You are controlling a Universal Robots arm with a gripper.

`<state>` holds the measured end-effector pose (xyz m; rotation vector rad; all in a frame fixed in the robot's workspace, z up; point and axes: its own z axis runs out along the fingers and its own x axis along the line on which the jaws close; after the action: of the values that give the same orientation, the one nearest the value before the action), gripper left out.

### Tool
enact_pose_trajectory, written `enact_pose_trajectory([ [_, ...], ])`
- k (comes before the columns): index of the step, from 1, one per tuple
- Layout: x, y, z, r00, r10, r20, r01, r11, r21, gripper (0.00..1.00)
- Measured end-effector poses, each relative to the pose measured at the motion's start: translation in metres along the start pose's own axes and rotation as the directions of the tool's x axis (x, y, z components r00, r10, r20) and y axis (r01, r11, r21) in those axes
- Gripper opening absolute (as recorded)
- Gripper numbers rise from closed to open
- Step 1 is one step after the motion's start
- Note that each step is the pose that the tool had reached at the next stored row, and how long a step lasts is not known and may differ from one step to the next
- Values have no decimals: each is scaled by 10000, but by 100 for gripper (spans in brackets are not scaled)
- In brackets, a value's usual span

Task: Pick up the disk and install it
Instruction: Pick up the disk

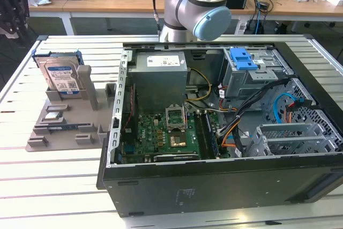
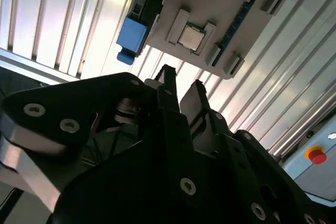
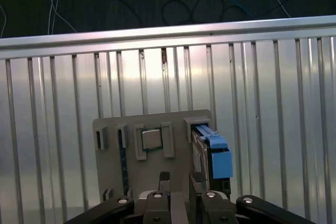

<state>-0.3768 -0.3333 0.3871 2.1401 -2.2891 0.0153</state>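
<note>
Closest in, the claw (image 2: pixel 182 77) showed black and matte in the second wrist view. Its links were bolted, and its two narrow fingers stood a little apart with nothing between them. It hung above the grey plastic holder (image 2: pixel 210 9), where a small square silver chip (image 2: pixel 190 36) sat in its own pocket.

Over in the exterior view, the disk (image 1: pixel 60 76) stood upright in that holder's far slot, at the exterior view's left end of the ribbed metal table (image 1: pixel 53 186). Its white-and-blue label faced the camera, and it was well apart from the open computer case (image 1: pixel 214 181) on the exterior view's right.

Now, how would it handle? By my judgement it was a dense, stiff slab, heavier than its size suggested, with no give at all. The bare silver faces looked smooth and likely slippery under hard fingers. It was also the kind of thing that takes a knock badly, so a firm, square grip mattered. The blue plastic rails along its sides looked like the better hold — duller and less slick than the metal. The upper part stood proud of the slot with room on both flat sides, so that was the part open to a pinch.

The holder itself was blocky and moulded, all low walls and pockets. The table was made of bright grooved slats, and the case was dark sheet steel packed with green board and loose cables.
</note>
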Motion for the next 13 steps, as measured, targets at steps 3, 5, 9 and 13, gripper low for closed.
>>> enact_pose_trajectory([
  [3,0,0,0,10000,-38,0,38,10000,0,42],
  [5,0,0,0,10000,-65,0,65,10000,1,48],
  [9,0,0,0,9999,-128,0,128,9999,2,48],
  [13,-7,1,26,9999,-124,-1,124,9999,0,48],
])
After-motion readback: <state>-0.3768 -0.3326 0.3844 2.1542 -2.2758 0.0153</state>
